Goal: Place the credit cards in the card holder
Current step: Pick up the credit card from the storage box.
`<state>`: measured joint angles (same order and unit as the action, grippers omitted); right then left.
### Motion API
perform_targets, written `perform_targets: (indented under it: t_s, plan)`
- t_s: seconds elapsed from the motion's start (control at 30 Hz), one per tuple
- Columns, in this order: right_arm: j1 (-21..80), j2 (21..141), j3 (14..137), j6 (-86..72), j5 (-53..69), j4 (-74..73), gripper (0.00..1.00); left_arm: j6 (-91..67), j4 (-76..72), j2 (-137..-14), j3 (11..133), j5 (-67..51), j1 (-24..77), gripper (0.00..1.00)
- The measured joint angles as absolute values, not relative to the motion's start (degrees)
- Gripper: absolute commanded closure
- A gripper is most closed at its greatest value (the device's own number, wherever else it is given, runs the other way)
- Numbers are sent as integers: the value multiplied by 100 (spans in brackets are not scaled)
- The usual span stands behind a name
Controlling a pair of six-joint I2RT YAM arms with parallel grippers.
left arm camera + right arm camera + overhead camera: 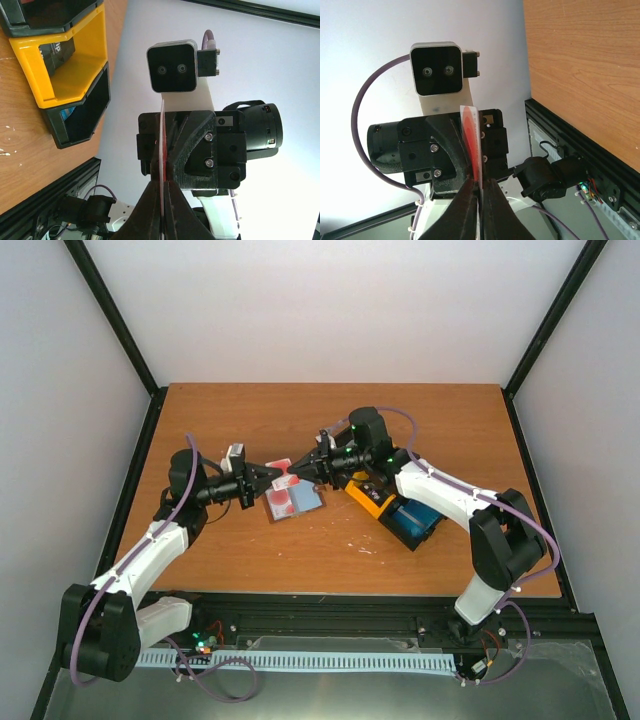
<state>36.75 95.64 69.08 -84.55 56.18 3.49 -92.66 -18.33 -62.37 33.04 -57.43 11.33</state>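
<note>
A red-and-white credit card (283,469) hangs above the table between the two grippers, which face each other. My left gripper (276,475) is shut on its left end and my right gripper (297,468) is shut on its right end. The left wrist view shows the card (162,142) edge-on, pinched in the left gripper (163,186). From the right wrist its red face (472,137) shows, clamped in the right gripper (479,181). Below, the card holder (310,502) lies open on the table, grey-blue lining up, with more red-and-white cards (283,503) on it.
A yellow bin (368,498) and a black bin with blue contents (412,523) lie just right of the card holder, under the right arm. In the left wrist view the yellow bin (65,70) sits between black ones (80,117). Black frame rails border the wooden table (450,440).
</note>
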Motion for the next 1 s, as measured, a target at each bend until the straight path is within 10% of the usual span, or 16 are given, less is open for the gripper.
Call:
perform_targets:
  t_s: [0.27, 1.0]
  plan:
    - [3673, 9559, 6917, -7922, 5629, 561, 78, -9198, -1927, -6237, 3319, -5752, 1131, 99]
    - [3538, 8895, 6818, -7640, 5992, 2121, 90, -8892, -2418, -6359, 4480, -6707, 1131, 99]
